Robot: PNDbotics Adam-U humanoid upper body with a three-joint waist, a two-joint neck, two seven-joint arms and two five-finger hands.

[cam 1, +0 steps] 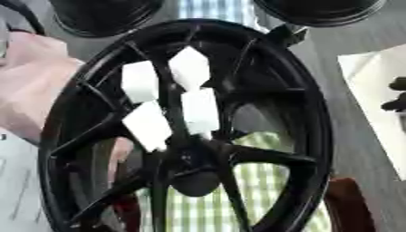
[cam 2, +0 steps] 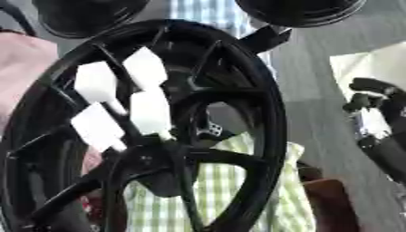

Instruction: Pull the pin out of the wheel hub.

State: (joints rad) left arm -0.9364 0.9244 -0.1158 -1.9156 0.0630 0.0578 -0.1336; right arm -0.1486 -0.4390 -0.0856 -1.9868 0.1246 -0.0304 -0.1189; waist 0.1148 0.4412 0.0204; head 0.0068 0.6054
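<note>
The black wheel hub (cam 1: 186,131) is lying flat, filling the middle of both views, with white blocks (cam 1: 171,97) (four of them) sitting between its spokes. The right hand (cam 2: 379,115) is hanging well apart at the right edge; whether its fingers are curled I cannot tell.

- Both eye views come to me soft and blocky; I get no crisp edge anywhere.
- The wheel (cam 1: 186,131) reads as near-solid black, its spokes smeared, detail crushed in the hub.
- Four white patches (cam 1: 171,97) in front of the spokes, around 11 o'clock, are blown out to flat white.
- The pale sheet (cam 1: 379,90) at 3 o'clock glares brightly.
- My right hand (cam 2: 380,127), at 3 o'clock in the right eye view, is a dark blur.
- Light looks even and diffuse; I see no hard shadows.
</note>
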